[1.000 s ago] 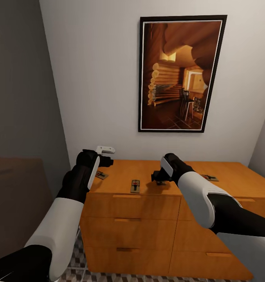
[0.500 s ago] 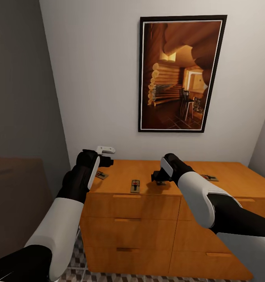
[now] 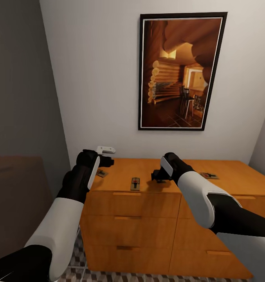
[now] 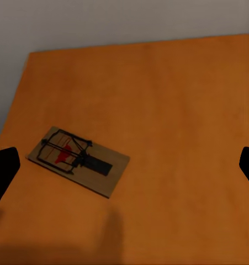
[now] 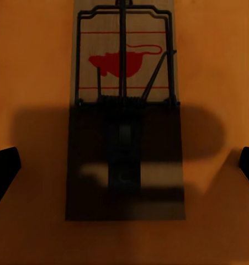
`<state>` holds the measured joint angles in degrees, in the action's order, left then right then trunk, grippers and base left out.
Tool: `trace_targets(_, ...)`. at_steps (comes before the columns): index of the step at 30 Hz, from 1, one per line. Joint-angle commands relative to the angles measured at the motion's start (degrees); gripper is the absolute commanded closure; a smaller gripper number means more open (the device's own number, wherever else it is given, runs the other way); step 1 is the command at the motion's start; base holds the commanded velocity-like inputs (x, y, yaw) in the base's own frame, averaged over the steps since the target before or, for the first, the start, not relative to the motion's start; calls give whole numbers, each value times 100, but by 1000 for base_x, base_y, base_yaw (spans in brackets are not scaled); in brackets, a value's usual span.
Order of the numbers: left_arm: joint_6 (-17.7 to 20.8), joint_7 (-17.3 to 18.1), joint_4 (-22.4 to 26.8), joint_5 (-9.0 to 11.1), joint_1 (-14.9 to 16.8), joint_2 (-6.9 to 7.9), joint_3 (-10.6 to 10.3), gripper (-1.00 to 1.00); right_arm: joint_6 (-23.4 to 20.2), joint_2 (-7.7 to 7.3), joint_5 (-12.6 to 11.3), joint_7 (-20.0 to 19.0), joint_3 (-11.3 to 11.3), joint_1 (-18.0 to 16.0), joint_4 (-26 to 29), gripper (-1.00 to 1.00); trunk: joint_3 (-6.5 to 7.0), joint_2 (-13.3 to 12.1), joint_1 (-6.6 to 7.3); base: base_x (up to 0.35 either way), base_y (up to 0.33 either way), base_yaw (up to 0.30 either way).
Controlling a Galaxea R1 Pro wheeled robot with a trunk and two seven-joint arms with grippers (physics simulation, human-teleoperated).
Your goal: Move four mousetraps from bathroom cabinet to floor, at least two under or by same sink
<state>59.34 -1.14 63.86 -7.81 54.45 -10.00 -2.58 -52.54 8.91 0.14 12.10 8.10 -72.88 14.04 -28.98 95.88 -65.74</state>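
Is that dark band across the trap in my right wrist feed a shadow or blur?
Right wrist view: a soft-edged shadow darkens the mousetrap's lower half; the red print stays sharp. Left wrist view: faint shadow on the cabinet near the other mousetrap.

The cabinet [image 3: 148, 184] stands against the wall, below a framed picture [image 3: 180, 71]. Mousetraps lie on its top: one at the left end [image 3: 101, 173], one near the front edge [image 3: 135, 183], one toward the right [image 3: 208, 176]. The bathroom floor [image 3: 78, 270] lies before the cabinet.
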Motion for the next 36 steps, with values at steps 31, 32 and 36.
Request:
trace_targets(31, 25, -18, 19, 123, 5, 0, -14, -100, -17, -12, -41, 43, 69, 2, -77, 100, -27, 43, -23, 0, 0, 0)
trace_targets(32, 25, -18, 20, 122, 5, 0, -14, -100, -18, -12, -41, 41, 69, 2, -77, 100, -27, 43, -23, 0, 0, 0)
trace_targets(36, 25, -18, 21, 122, 5, 0, -15, -100, -32, -12, -41, 40, 69, 2, -77, 100, -27, 43, -23, 0, 0, 0)
